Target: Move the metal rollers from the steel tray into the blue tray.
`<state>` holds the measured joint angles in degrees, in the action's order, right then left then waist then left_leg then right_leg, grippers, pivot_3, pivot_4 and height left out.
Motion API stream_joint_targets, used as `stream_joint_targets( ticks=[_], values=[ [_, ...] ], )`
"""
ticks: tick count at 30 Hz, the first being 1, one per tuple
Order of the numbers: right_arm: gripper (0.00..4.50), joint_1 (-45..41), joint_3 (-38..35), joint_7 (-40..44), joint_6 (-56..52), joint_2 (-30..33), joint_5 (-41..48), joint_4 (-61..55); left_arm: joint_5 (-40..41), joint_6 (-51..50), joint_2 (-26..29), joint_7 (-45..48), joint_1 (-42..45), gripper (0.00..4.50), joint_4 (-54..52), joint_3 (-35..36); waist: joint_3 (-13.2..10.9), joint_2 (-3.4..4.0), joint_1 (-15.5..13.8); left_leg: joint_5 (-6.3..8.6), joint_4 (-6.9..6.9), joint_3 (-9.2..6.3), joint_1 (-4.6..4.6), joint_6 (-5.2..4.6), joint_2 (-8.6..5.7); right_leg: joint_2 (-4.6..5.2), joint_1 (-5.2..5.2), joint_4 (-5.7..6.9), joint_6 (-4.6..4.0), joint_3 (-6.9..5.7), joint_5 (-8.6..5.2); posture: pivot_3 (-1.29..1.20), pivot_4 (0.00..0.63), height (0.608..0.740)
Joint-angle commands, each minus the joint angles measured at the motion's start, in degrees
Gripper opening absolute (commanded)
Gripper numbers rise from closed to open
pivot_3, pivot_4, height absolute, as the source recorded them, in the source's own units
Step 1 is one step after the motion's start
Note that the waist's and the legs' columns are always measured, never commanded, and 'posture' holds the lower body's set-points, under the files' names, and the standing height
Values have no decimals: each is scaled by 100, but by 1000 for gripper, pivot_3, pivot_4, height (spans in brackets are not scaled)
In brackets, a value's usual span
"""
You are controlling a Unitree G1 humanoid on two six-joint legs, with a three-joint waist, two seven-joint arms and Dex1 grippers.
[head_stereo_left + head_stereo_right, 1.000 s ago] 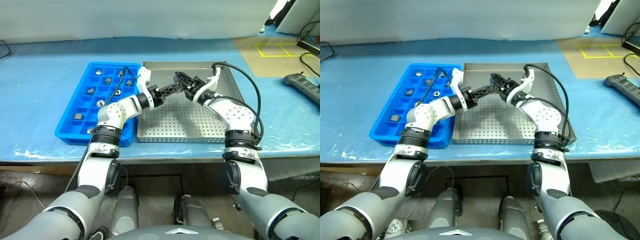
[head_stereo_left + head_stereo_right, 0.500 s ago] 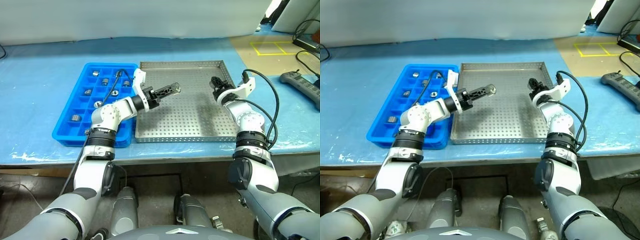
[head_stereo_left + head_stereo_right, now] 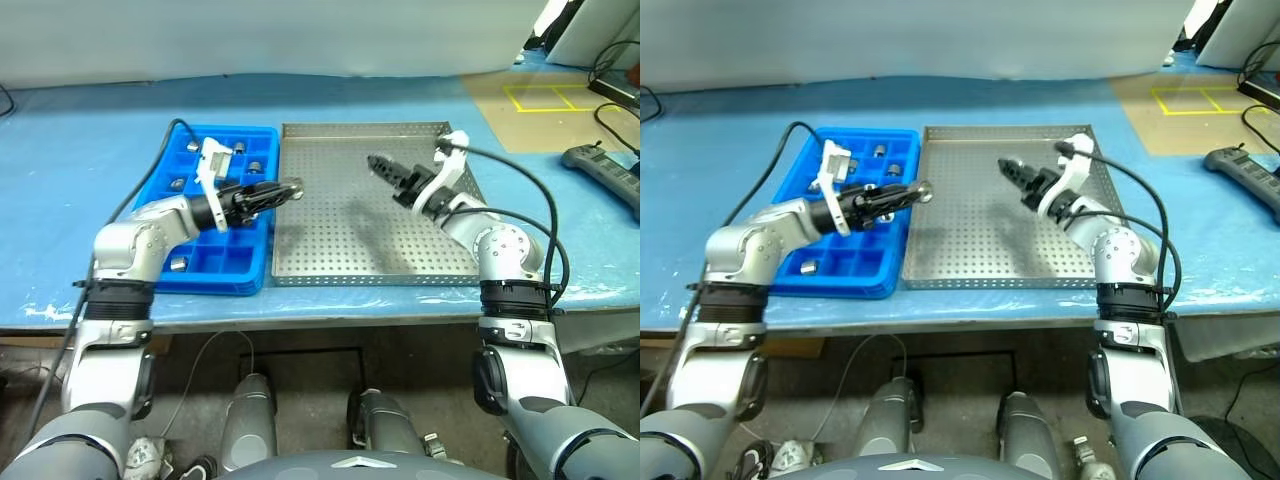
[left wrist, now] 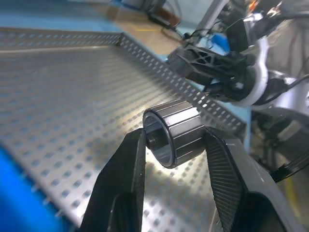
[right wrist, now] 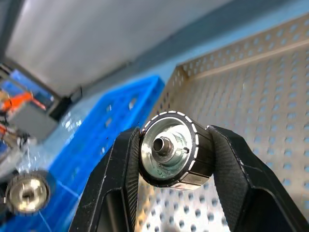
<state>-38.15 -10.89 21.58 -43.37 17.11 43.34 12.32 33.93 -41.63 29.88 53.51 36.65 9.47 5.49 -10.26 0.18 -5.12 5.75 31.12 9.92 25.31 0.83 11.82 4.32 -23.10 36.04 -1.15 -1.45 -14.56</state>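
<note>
My left gripper (image 3: pixel 286 188) is shut on a metal roller (image 4: pixel 172 133) and hangs level over the seam between the blue tray (image 3: pixel 224 131) and the steel tray (image 3: pixel 350 245). My right gripper (image 3: pixel 377 162) hovers over the far middle of the steel tray, pointing left, shut on another roller (image 5: pixel 170 148). The two grippers' tips face each other, a hand's width apart. Several rollers sit in the blue tray's compartments, one at the far end (image 3: pixel 192 147) and one at the near end (image 3: pixel 178 264).
A blue sheet covers the table (image 3: pixel 80 150). A dark power strip (image 3: pixel 600 165) lies at the right edge, with yellow floor tape (image 3: pixel 540 96) beyond it. Black cables loop off both wrists. The table's front edge runs just below the trays.
A second ago the two grippers met tip to tip over the steel tray. The left has since swung left with its roller to the blue tray's edge; the right drew back right, then came left again.
</note>
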Motion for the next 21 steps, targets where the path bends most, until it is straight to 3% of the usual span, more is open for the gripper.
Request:
stream_joint_targets(
  ticks=[1, 5, 15, 21],
  values=[
    [1768, -26, 60, 398, -243, -84, 274, -568, -68, 313, 343, 233, -188, 1458, -388, 137, 0, 0, -23, -1, 0, 0, 0, 2, -1, 4, 0, 0, 2, 2, 1, -48, 150, 740],
    [1768, 111, 369, 946, -659, -165, 519, -1124, -158, 477, 633, 314, -759, 1458, -682, 156, 0, 0, -40, -1, -6, 1, -5, 1, 0, 5, 1, -3, 2, 4, 2, -13, 150, 740],
    [1768, 40, 668, 1458, -861, -151, 469, -1255, -451, 349, 767, -47, -1441, 1458, -816, 162, 1, -1, -97, -5, -10, 0, -8, 7, -1, 6, 4, -3, 3, 2, 2, 22, 150, 740],
    [1768, 218, 930, 1682, -889, -92, 326, -1453, -356, 336, 797, -325, -1308, 1458, -454, 634, 2, -2, -103, -6, -13, 0, -10, 10, 1, -1, 3, -2, 2, 0, 2, 35, 150, 740]
  ],
)
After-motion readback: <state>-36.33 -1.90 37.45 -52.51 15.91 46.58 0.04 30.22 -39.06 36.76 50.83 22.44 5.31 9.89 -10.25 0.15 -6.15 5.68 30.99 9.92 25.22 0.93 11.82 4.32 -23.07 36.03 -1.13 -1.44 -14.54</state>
